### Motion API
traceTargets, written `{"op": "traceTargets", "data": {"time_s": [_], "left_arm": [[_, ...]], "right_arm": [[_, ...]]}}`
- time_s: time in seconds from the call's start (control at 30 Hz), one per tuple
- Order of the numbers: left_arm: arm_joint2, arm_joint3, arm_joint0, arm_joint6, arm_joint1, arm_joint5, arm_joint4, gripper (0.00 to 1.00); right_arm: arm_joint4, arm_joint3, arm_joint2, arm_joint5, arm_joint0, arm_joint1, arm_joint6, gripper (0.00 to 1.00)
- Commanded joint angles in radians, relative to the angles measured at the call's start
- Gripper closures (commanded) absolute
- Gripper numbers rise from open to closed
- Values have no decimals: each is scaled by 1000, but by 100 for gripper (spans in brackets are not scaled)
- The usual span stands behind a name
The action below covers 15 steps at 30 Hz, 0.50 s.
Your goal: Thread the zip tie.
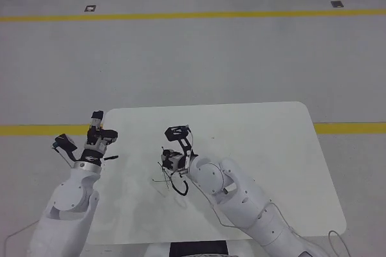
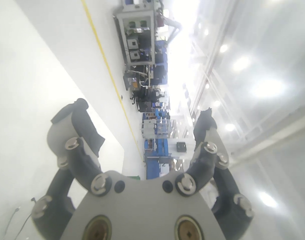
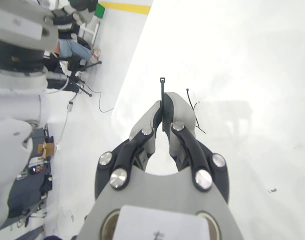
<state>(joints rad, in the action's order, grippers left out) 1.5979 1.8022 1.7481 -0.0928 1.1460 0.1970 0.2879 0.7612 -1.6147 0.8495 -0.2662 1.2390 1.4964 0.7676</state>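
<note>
The right wrist view settles what the top view cannot. The right gripper (image 3: 163, 101) is clamped on a black zip tie (image 3: 162, 86). The strap is pinched upright between the two pads, and its square head pokes out past the fingertips. A second zip tie (image 3: 194, 109) — thin, black, bent — lies loose on the table (image 3: 230, 51) just beside that gripper. In the top view this gripper sits a little left of the frame's centre, over the table. There the ties are only fine dark strands at its lower left, too thin to tell apart.

The left wrist view shows the left gripper (image 2: 142, 116) spread wide, with nothing between its jaws. From above it is at the left of the frame, by the table's left edge and well apart from the right one.

The table is white with rounded corners, and a few small dark specks (image 3: 272, 190) lie on it. The floor (image 1: 180, 64) around it is pale grey. A yellow line (image 1: 180, 14) crosses it at the top of the top view, and a second yellow line (image 1: 354, 127) runs near the table's far edge. Beyond the left gripper the room opens out — racks (image 2: 137, 38) of equipment, blue benches (image 2: 155, 148), bright ceiling lights (image 2: 265, 88). Cables (image 3: 100, 101) trail on the floor by the table.
</note>
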Motion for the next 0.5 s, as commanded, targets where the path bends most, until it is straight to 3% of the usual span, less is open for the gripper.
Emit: {"op": "traceTargets", "data": {"time_s": [0.0, 0.07, 0.13, 0.47], "left_arm": [[6, -18, 10, -20, -2, 143, -94, 0], [5, -3, 7, -28, -2, 143, -169, 0], [2, 24, 4, -35, -4, 143, -301, 0], [2, 26, -4, -27, -4, 143, -330, 0]], "right_arm": [[-30, 7, 15, -49, -10, 4, -17, 100], [-49, 12, 19, -73, -21, 8, -31, 100], [-80, 16, 22, -62, -36, 11, -31, 100], [-80, 16, 22, -62, -36, 11, -31, 100]]}}
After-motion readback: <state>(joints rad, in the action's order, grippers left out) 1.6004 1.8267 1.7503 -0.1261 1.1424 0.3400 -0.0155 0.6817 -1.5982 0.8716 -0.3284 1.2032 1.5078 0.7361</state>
